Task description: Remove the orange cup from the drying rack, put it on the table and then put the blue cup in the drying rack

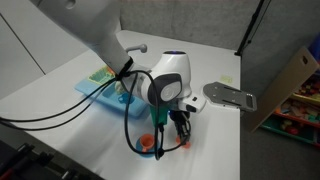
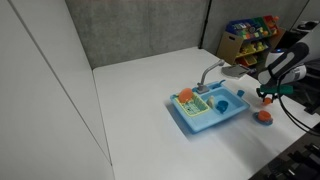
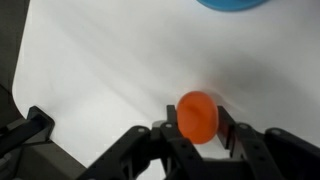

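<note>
One orange cup (image 3: 197,117) is held above the white table (image 3: 90,60), and it shows in the wrist view as a round, bright shape framed by the two dark fingers (image 3: 166,137) of the gripper (image 3: 198,126). The jaws stand apart, one on each side of the cup, and they are pressed against it. In an exterior view the cup (image 2: 264,116) is held in the gripper (image 2: 267,98), a little above the tabletop. Beside the cup, toward the middle of the table, lies the light blue toy sink (image 2: 205,126), a shallow tray. The blue cup (image 2: 222,104) sits inside the tray at the end nearer the gripper. A small yellow-green drying rack with an orange dish in it (image 2: 185,97) sits at the tray's far end. A grey tap-like piece (image 2: 210,72) rises behind the tray. A curved blue edge (image 3: 235,4) shows at the top of the wrist view, well apart from the orange cup, and what it belongs to cannot be told. The robot arm (image 1: 95,35) fills much of the other exterior view and partly hides the sink.
</note>
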